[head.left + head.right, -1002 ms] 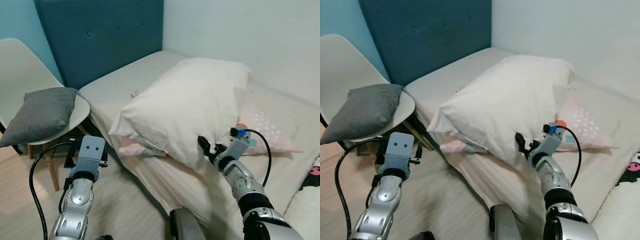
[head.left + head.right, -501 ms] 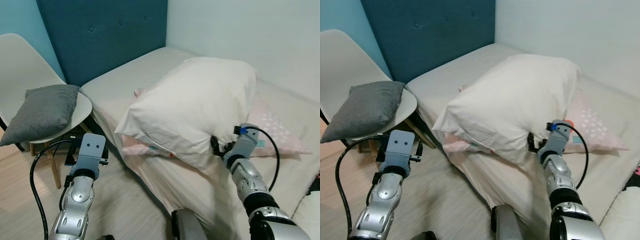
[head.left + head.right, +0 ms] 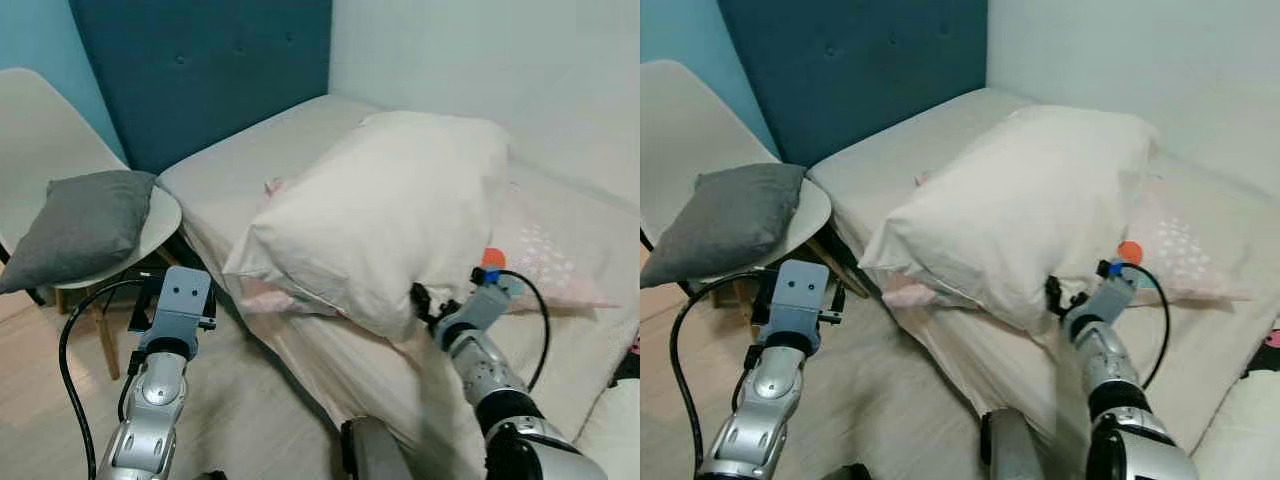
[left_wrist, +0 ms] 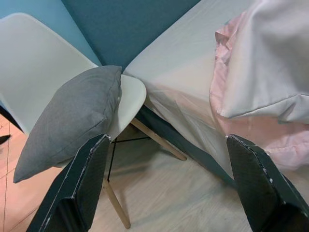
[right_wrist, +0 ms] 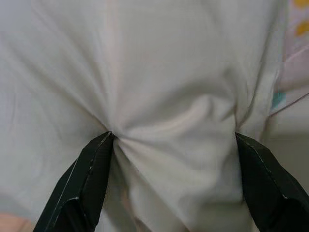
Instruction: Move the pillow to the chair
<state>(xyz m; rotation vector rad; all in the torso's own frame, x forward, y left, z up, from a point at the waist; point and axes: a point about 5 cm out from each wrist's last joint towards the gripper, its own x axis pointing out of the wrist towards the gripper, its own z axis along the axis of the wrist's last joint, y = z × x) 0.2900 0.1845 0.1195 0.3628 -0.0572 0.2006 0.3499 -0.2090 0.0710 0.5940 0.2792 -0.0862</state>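
Two pillows lie stacked on the beige-sheeted bed [image 3: 250, 170] against the teal padded headboard [image 3: 200, 70]: a large cream cloth pillow [image 3: 380, 215] rests tilted on top of a flatter pink patterned pillow [image 3: 545, 255]. The cream one is on the bed, well apart from the white moulded plastic chair with wooden legs [image 3: 40, 140] standing just beside the bed's near corner. A grey square cushion [image 3: 80, 225] leans across that chair's seat.

From where I stand, the right gripper [image 3: 420, 300] is pushed into the lower edge of the cream pillow. Its two black fingers [image 5: 94, 169] are spread wide, and the cloth bunches into a fold between them, touching both fingertips, though the jaws are not closed on it.

Over on the other side, the left gripper [image 4: 164, 188] is held high above the pale wooden floor [image 3: 240, 420], near the chair and clear of everything. Its fingers [image 4: 84, 174] are likewise spread apart, holding nothing, with the grey cushion and the bed's edge seen between them.
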